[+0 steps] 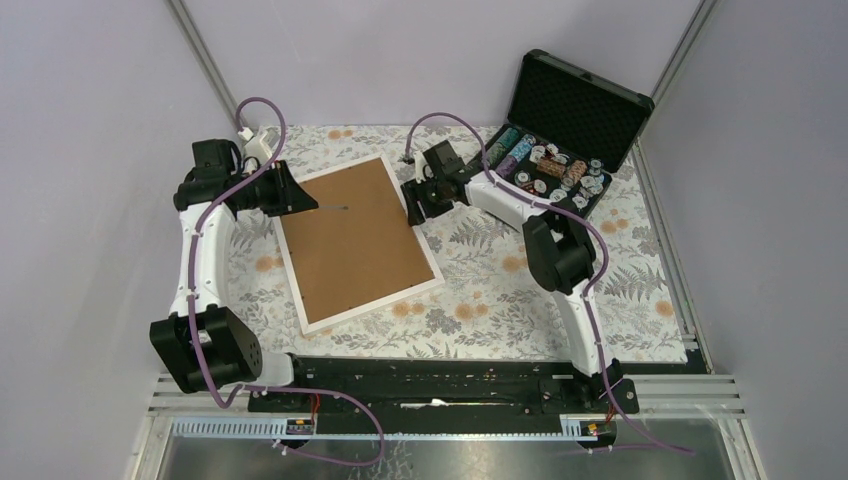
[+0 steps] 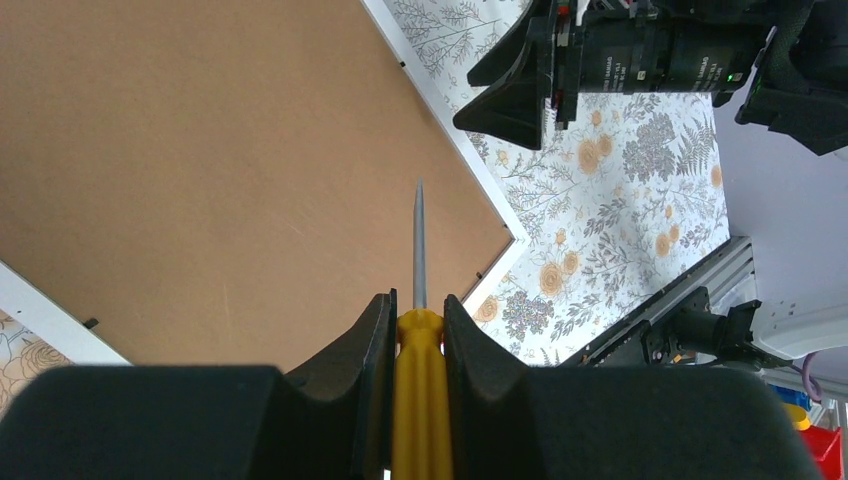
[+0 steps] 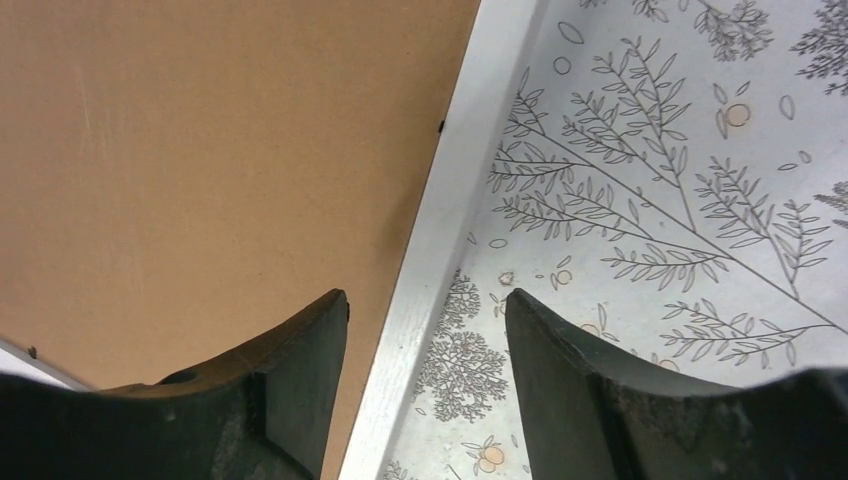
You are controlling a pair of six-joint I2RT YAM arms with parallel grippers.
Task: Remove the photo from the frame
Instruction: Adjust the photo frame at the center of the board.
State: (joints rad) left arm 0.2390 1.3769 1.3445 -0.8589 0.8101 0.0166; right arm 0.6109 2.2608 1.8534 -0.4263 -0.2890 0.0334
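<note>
The frame [image 1: 425, 277] lies face down on the floral cloth, its brown fibreboard back [image 1: 352, 242] up and its narrow white border around it. The photo is hidden under the back. My left gripper [image 1: 290, 195] is shut on a yellow-handled screwdriver [image 2: 418, 370]; the metal shaft [image 2: 419, 240] points out over the brown back [image 2: 200, 150]. My right gripper [image 1: 413, 205] is open and empty, its fingers [image 3: 300, 350] straddling the frame's white right border [image 3: 440, 240], one over the brown back [image 3: 200, 150], one over the cloth.
An open black foam-lined case [image 1: 570, 120] of poker chips stands at the back right. The floral cloth [image 1: 520, 290] covers the table. A black rail [image 1: 430, 375] with the arm bases runs along the near edge. Small black tabs [image 3: 441, 126] sit at the border's inner edge.
</note>
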